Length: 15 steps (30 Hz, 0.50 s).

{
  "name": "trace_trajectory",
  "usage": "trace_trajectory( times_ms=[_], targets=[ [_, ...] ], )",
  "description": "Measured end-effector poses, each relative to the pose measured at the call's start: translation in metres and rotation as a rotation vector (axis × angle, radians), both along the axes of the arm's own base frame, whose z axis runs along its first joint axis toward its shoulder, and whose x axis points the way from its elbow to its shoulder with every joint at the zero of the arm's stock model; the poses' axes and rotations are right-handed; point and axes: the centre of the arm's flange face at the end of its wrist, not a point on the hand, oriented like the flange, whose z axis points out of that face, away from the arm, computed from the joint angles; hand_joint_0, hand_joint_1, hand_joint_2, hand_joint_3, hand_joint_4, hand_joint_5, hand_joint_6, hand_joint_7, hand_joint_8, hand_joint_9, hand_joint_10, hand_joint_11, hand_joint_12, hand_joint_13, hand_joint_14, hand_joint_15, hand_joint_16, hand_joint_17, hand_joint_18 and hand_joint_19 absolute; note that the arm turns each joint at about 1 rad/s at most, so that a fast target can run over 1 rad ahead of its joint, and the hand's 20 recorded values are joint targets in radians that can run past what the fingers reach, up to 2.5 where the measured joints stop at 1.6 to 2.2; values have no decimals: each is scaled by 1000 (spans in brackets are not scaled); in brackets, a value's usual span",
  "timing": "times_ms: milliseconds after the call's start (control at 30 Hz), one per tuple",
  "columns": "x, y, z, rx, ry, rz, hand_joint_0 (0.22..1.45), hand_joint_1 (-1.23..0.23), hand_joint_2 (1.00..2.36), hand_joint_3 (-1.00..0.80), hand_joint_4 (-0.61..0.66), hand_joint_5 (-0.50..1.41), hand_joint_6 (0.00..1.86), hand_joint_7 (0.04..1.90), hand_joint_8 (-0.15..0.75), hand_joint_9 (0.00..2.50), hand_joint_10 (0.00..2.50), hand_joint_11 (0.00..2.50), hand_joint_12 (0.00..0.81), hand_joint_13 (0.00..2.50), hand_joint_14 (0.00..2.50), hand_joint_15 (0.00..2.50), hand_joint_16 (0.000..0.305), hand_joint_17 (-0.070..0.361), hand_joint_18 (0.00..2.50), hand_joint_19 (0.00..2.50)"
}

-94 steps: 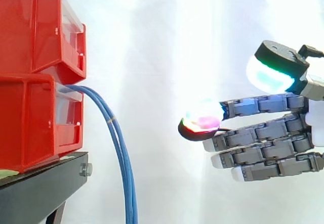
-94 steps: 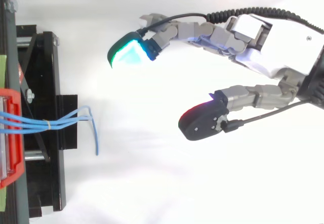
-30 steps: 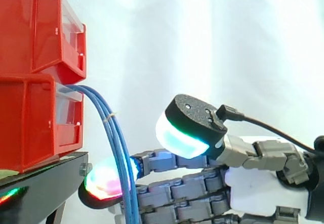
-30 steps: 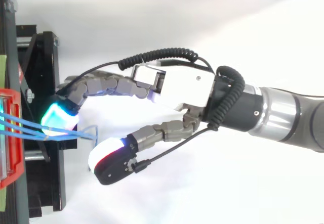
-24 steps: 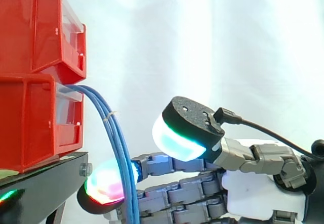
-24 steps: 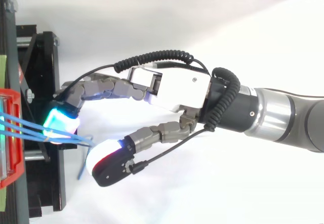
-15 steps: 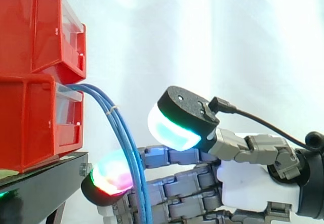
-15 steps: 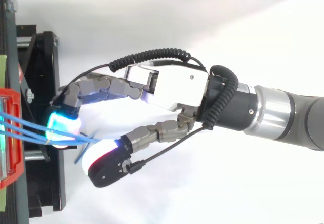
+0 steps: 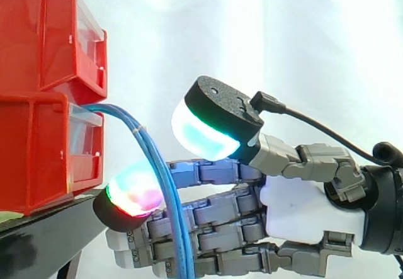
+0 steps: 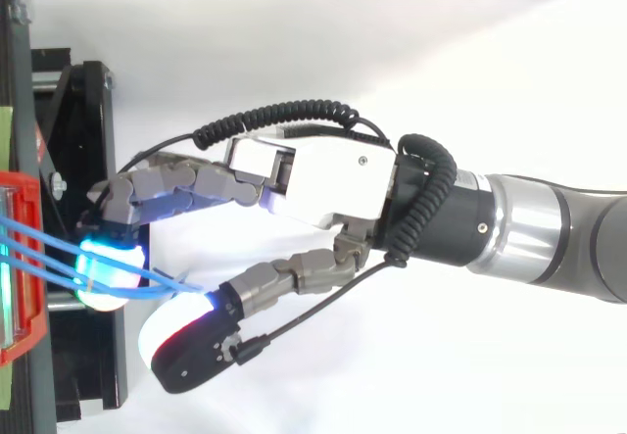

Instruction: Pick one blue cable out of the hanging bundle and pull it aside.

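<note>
Side view: two stacked red bins [image 9: 47, 71] occupied the left of the frame on a black stand [image 9: 38, 235], before a white curtain [image 9: 283, 39]. The blue cables [image 9: 169, 191] left the front of the lower bin [image 9: 38, 159] at left centre, arched rightward and dropped to the bottom edge. A pale tie [image 9: 140, 130] bound them near the top of the arch.

The hand [image 9: 308, 210] entered from the right edge, low in the frame. Its fingers [image 9: 208, 219] lay nearly straight and pointed left, passing behind the cables. One red-green pad [image 9: 132, 194] sat just left of the bundle, above the stand's edge. The thumb [image 9: 211, 125] stood raised above the fingers, apart from the cables.

Top view: the cables [image 10: 44, 248] ran from the left edge toward lower centre, between a cyan pad [image 10: 108, 263] and the thumb [image 10: 186, 346]. The cyan pad appeared to touch the bundle, though contact could not be confirmed. The thumb remained spread away from the fingers, so the hand [image 10: 323, 184] was not closed on any cable.
</note>
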Motion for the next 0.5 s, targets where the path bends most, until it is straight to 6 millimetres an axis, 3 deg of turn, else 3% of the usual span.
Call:
trace_trajectory(
  times_ms=[500],
  targets=[
    [0,7,0,14,4,10,558,-672,1005,-443,214,-54,501,1335,217,593,0,0,237,382,0,0,22,50,137,0]
  ],
)
